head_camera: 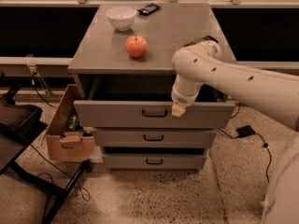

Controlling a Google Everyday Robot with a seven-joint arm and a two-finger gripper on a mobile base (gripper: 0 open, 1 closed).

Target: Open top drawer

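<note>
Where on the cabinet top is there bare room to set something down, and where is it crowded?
Bare: front left of the cabinet top, between apple and left edge; and the stretch right of the apple, up to the arm. Crowded: the back left, with white bowl and dark flat object. The gripper is at the open top drawer, on its front rim.

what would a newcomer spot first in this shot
The thick white robot arm reaches in from the right, its end effector at the upper edge of the wide grey top drawer, just right of the small dark bar handle. That drawer stands partly open, with a dark interior showing. Next comes the red apple on the flat grey cabinet top, near a round white bowl.
</note>
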